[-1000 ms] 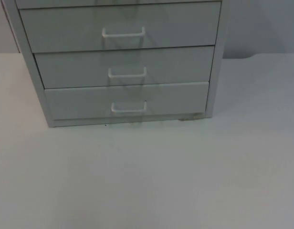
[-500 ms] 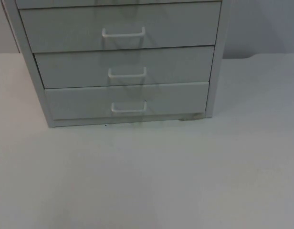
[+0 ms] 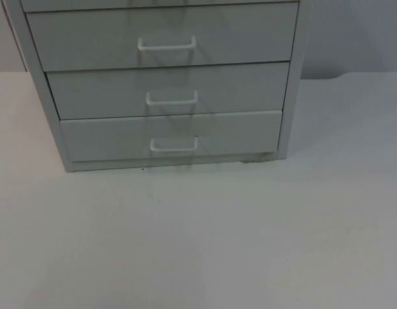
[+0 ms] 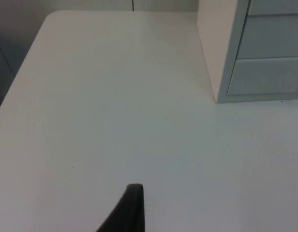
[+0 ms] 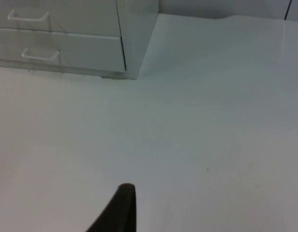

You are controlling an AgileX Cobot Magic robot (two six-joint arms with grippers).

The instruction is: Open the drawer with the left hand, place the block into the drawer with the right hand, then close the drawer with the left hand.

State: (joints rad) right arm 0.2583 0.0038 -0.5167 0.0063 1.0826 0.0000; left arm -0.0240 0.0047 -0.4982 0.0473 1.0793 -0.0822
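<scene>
Grey drawer cabinet (image 3: 166, 84) upright, fronts shut, handles level.

The white desk (image 3: 250, 238) carries a pale grey cabinet (image 3: 292, 84) that stands on it toward the back, its front facing forward. Three drawer fronts show in the top view, stacked one above another, each with a white handle at its middle: the upper drawer (image 3: 89, 38), the middle drawer (image 3: 95, 93) and the bottom drawer (image 3: 102, 138), all flush with the cabinet frame. The cabinet's base sits flat on the desk, with a thin dark shadow line along its lower front edge. In the left wrist view the cabinet's side panel (image 4: 214, 53) meets the desk, whose rounded far corner (image 4: 50, 17) ends at the grey wall (image 3: 353, 32).
</scene>
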